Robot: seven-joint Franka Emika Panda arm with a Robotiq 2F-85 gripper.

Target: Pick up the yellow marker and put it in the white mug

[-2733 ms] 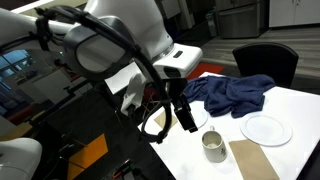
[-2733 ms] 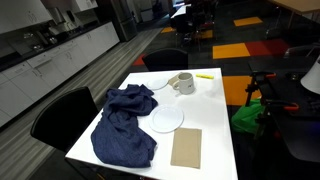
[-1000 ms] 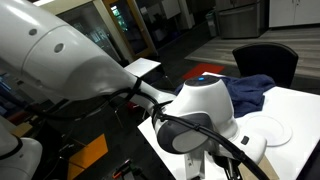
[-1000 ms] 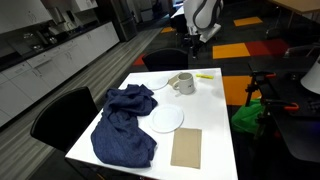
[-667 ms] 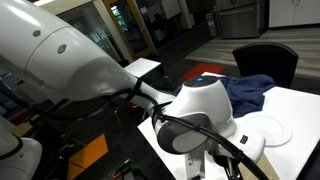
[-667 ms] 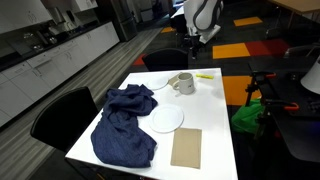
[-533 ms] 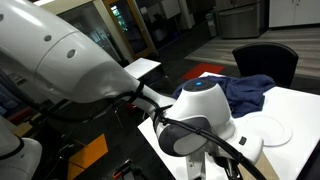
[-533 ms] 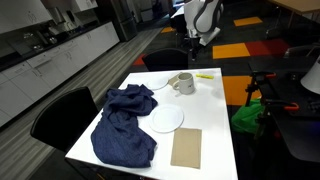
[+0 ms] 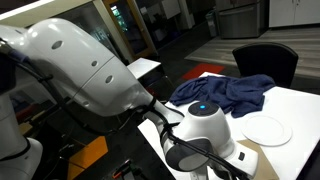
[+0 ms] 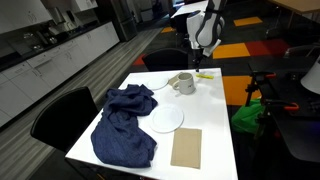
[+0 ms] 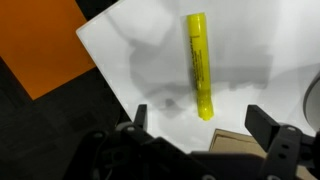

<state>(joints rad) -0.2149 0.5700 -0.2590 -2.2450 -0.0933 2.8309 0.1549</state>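
Note:
The yellow marker (image 11: 199, 65) lies flat on the white table near its corner, and it shows in an exterior view (image 10: 205, 75) next to the white mug (image 10: 183, 84). The mug stands upright by the table's far edge. My gripper (image 10: 203, 58) hangs just above the marker. In the wrist view my gripper (image 11: 200, 125) is open and empty, and the marker's near end lies between the two fingertips (image 11: 140, 118). In an exterior view the arm (image 9: 200, 130) hides mug and marker.
A blue cloth (image 10: 125, 120) lies bunched on the table, also in an exterior view (image 9: 230, 95). A flat white plate (image 10: 167, 119) and a brown napkin (image 10: 187, 147) lie mid-table. The table edge and orange floor (image 11: 40, 50) are close beside the marker.
The arm has come down from above the table's far edge to just over the marker. Marker, mug, cloth and plate have not moved.

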